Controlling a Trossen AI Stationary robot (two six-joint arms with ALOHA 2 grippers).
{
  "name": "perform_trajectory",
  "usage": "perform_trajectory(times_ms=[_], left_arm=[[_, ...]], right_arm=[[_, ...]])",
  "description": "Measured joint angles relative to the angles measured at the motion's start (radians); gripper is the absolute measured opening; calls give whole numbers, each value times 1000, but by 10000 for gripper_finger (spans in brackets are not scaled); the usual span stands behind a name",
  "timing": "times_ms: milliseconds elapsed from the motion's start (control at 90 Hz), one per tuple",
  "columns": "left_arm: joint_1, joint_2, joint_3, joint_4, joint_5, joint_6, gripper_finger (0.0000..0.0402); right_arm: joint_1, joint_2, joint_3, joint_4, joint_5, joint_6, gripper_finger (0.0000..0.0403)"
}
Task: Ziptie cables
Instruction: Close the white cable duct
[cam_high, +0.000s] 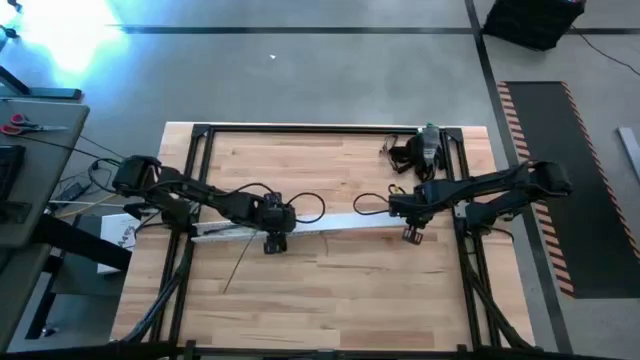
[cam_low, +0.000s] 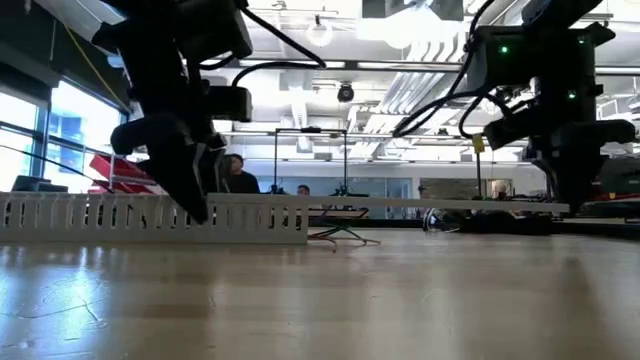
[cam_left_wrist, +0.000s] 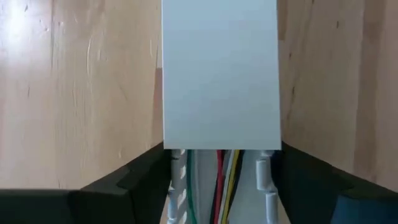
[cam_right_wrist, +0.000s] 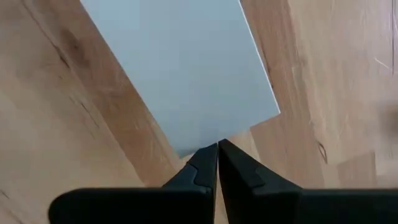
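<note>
While pinching cover strip (cam_right_wrist: 180, 68) end in right end effector (cam_right_wrist: 217, 158), straddling cables (cam_left_wrist: 222, 194) lying lengthwise under it, with spread left end effector (cam_left_wrist: 219, 168).

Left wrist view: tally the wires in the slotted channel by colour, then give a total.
Green wire: 1
Red wire: 1
Yellow wire: 1
Grey wire: 1
Black wire: at least 1
Total: at least 5 that can be told apart; the white cover strip hides the rest.

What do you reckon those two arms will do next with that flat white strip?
Probably lower it a little. The right gripper, jaws shut, pinches the end of the flat plain white cover strip above the table, while the left gripper straddles the white slotted plastic channel, whose coloured cables lie uncovered.
</note>
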Motion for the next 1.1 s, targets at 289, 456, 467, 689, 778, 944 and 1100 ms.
perform_trajectory(times_ms=[289,456,467,689,778,944,1100], left_arm=[[0,0,0,-2,3,-4,226],[2,-1,0,-5,39,21,237],[2,-1,0,-6,39,22,238],[1,0,8,-52,49,34,263],[1,0,29,-98,52,30,270],[0,0,55,-177,35,22,273],[-1,0,59,-206,37,10,273]], right_arm=[[0,0,-1,10,23,-21,0],[0,0,-2,12,23,-21,0],[0,0,-2,12,23,-21,0],[0,0,-2,28,22,-14,0],[0,0,-2,28,22,-14,0],[0,0,-2,29,23,-14,0],[0,0,-2,29,23,-14,0]])
